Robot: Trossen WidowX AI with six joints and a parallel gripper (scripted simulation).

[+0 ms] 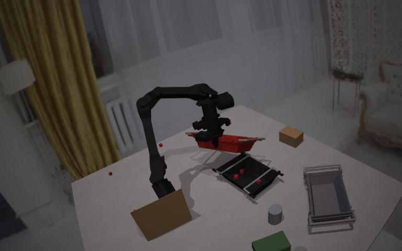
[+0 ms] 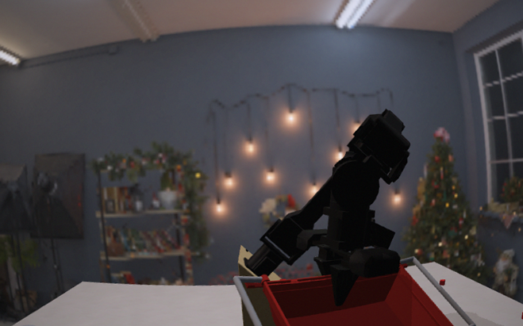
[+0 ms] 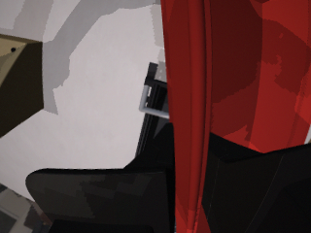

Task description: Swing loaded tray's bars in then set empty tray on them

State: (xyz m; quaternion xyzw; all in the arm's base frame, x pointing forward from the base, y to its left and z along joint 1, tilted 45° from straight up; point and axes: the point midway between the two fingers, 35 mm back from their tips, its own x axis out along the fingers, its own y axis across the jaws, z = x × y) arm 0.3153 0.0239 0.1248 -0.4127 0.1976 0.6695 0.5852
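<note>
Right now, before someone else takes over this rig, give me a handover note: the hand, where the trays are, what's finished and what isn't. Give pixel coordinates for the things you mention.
Hand [image 1: 215,145] [image 2: 342,299]: shut on a side wall of the red tray [image 1: 226,143] [image 2: 355,313] [image 3: 190,97], which is held tilted off the table.
Black tray [image 1: 231,165]: on the table, three red blocks showing inside. Three more red blocks lie loose on the table.
Done: both bars [image 1: 234,164] [image 1: 258,180] are in across the black tray.
Left: bring the red tray over, level it, set it on both bars, let go.
</note>
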